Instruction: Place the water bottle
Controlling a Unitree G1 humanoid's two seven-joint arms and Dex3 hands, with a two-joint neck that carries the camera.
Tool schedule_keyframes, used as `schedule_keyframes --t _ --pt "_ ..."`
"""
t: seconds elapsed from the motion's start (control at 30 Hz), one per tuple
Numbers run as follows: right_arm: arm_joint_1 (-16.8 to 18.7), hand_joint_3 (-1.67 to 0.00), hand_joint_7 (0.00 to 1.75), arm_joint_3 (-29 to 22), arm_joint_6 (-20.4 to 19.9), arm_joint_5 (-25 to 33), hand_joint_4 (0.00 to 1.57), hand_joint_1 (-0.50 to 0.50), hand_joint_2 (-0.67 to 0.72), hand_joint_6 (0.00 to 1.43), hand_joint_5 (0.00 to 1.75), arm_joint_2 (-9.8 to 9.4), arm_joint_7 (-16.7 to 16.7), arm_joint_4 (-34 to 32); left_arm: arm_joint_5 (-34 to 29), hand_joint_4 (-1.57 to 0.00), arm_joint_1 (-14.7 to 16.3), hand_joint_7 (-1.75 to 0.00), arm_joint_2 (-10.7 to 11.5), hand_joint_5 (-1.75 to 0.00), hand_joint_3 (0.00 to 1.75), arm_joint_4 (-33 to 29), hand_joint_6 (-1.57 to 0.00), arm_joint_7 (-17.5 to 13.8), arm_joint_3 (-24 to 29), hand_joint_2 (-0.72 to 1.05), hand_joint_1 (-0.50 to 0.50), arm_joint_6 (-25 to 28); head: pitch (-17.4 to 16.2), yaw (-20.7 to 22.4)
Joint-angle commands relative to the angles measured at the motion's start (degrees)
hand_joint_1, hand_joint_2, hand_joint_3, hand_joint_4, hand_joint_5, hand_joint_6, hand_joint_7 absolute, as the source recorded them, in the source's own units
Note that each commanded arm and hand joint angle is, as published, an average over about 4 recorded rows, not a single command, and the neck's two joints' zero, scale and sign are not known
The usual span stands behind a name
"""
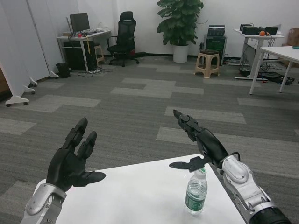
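Bottle [196, 192] stands upright on the table [135, 196] near its 4 o'clock edge, both hands empty w/ fingers spread; your right hand [202, 140] hovering just above at 12 o'clock could clip the cap and topple it, I'd say, while left hand [72, 161] waits at 9.

The table [140, 191] is white. The bottle [196, 192] is clear, with a green label and a white cap. Both hands are black, the left hand [70, 161] and the right hand [203, 142], on silver forearms. The carpet [140, 102] is grey in lighter and darker blocks. The office chair [124, 39] is black, the plant [180, 21] dark green in a white pot, the stool [208, 63] beige
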Motion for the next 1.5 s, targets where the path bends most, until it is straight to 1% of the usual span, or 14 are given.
schedule_keyframes --t 0.03,0.23,0.27,0.47,0.67,0.77,0.87,1.0,1.17,1.23,1.3,1.37,1.5 --pt "-1.5 -0.40 0.00 0.7 0.5 0.4 0.00 -0.21 -0.29 0.00 0.10 -0.59 0.1 -0.5 0.0 0.00 -0.4 0.00 0.2 0.00 0.09 0.1 0.00 0.0 0.3 0.34 -0.50 -0.1 -0.1 0.1" --pt "-1.6 -0.40 0.00 0.5 0.4 0.5 0.00 -0.21 -0.29 0.00 0.10 -0.35 0.1 -0.7 0.0 0.00 -0.3 0.00 0.2 0.00 0.09 0.1 0.00 0.0 0.3 0.34 -0.50 -0.1 -0.4 0.0" --pt "-1.6 -0.40 0.00 0.3 0.4 0.5 0.00 -0.21 -0.29 0.00 0.10 -0.35 0.1 -0.7 0.0 0.00 -0.3 0.00 0.2 0.00 0.07 0.1 0.00 0.0 0.3 0.34 -0.50 -0.1 -0.4 0.0" --pt "-1.4 -0.40 0.00 -0.6 0.4 0.7 0.00 -0.21 -0.29 0.00 0.10 -0.17 0.1 -0.9 0.0 0.00 -0.3 0.00 0.2 0.00 0.09 0.1 0.00 0.0 0.3 0.34 -0.50 -0.1 -0.4 0.0" --pt "-1.1 -0.40 0.00 -0.9 0.4 0.7 0.00 -0.21 -0.29 0.00 0.34 -0.24 0.1 -1.6 0.0 0.00 -0.3 0.00 0.2 0.00 0.09 0.0 0.00 0.0 0.4 0.34 -0.50 -0.1 -0.5 0.0" --pt "-1.0 -0.40 0.00 -1.0 0.4 0.7 0.00 -0.21 -0.29 0.00 0.39 -0.17 0.1 -1.8 0.0 0.00 -0.3 0.00 0.2 0.00 0.09 0.0 0.00 0.0 0.4 0.34 -0.50 -0.1 -0.5 0.0" --pt "-1.0 -0.40 0.00 -1.0 0.4 0.7 0.00 -0.21 -0.29 0.00 0.39 -0.13 0.1 -1.8 0.0 0.00 -0.3 0.00 0.2 0.00 0.02 -0.1 0.00 0.0 0.4 0.34 -0.50 -0.1 -0.6 0.0" --pt "-1.1 -0.40 0.00 -0.8 0.3 0.7 0.00 -0.25 -0.29 0.00 0.48 -0.08 0.0 -2.0 0.0 0.00 -0.3 0.00 0.2 0.00 0.09 -0.1 0.00 0.0 0.4 0.34 -0.50 -0.1 -0.6 0.1" --pt "-1.2 -0.40 0.00 -0.8 0.3 0.7 0.00 -0.25 -0.29 0.00 0.48 0.00 -0.1 -2.0 0.0 0.00 -0.3 0.00 0.2 0.00 0.09 -0.1 0.00 0.0 0.4 0.34 -0.50 -0.1 -0.5 0.1" --pt "-1.2 -0.40 0.00 -0.8 0.3 0.7 0.00 -0.25 -0.29 0.00 0.48 0.00 -0.1 -2.1 0.0 0.00 -0.3 0.00 0.2 0.00 0.04 -0.1 0.00 0.0 0.4 0.34 -0.50 -0.1 -0.5 0.1" --pt "-1.3 -0.40 0.00 -0.8 0.3 0.7 0.00 -0.25 -0.29 0.00 0.48 0.00 -0.1 -2.1 0.0 0.00 -0.3 0.00 0.2 0.00 0.04 -0.1 0.00 0.0 0.4 0.34 -0.50 -0.1 -0.4 0.1" --pt "-1.4 -0.40 0.00 -0.8 0.3 0.7 0.00 -0.25 -0.29 0.00 0.48 0.00 -0.2 -2.1 0.0 0.00 -0.3 0.00 0.2 0.00 0.09 -0.1 0.00 0.0 0.4 0.34 -0.50 -0.1 -0.4 0.1" --pt "-1.6 -0.40 0.00 -0.8 0.2 0.7 0.00 -0.26 -0.29 0.00 0.48 0.00 -0.4 -2.1 0.0 0.00 -0.3 0.00 0.2 0.00 0.09 -0.1 0.00 0.0 0.4 0.34 -0.50 -0.1 -0.4 0.1"
